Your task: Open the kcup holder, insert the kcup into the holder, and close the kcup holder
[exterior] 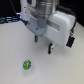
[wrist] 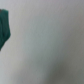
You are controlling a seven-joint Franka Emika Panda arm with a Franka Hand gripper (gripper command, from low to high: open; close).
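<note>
The kcup [exterior: 27, 64], a small round pod with a bright green top, stands on the pale table [exterior: 12, 50] toward the exterior view's lower left. My white gripper [exterior: 43, 43] hangs above the table, up and to the exterior view's right of the pod and apart from it. Its two fingers are spread with nothing between them, so it is open. In the blurred wrist view only a teal finger pad [wrist: 4, 27] shows against the pale surface. The kcup holder is mostly hidden behind the gripper.
Dark, blurred shapes [exterior: 10, 20] lie along the table's far edge at the exterior view's upper left. A dark part [exterior: 71, 41] shows beside the arm's white body on the exterior view's right.
</note>
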